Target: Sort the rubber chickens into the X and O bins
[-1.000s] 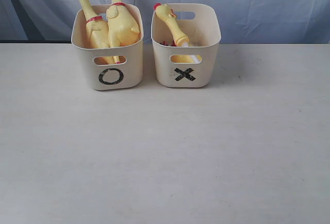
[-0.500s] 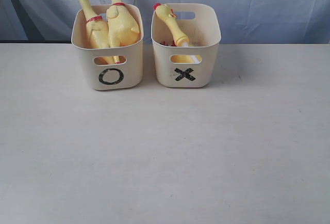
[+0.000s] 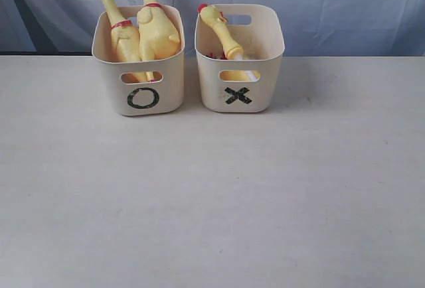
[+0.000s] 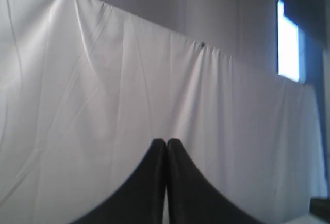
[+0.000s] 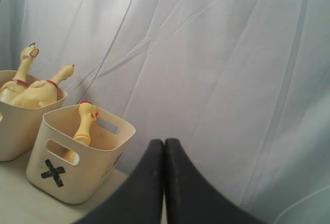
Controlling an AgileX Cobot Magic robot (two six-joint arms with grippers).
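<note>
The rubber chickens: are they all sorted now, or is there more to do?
Done, it seems: the left chicken and middle chicken stand in the O bin, the third chicken in the X bin. In hand: nothing; the left hand and right hand are shut and empty. Left: apparently nothing, since no chicken lies on the table.

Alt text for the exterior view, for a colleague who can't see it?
Two chickens stick up from the O bin and one chicken leans in the X bin, side by side on a pale table before a white curtain.
</note>
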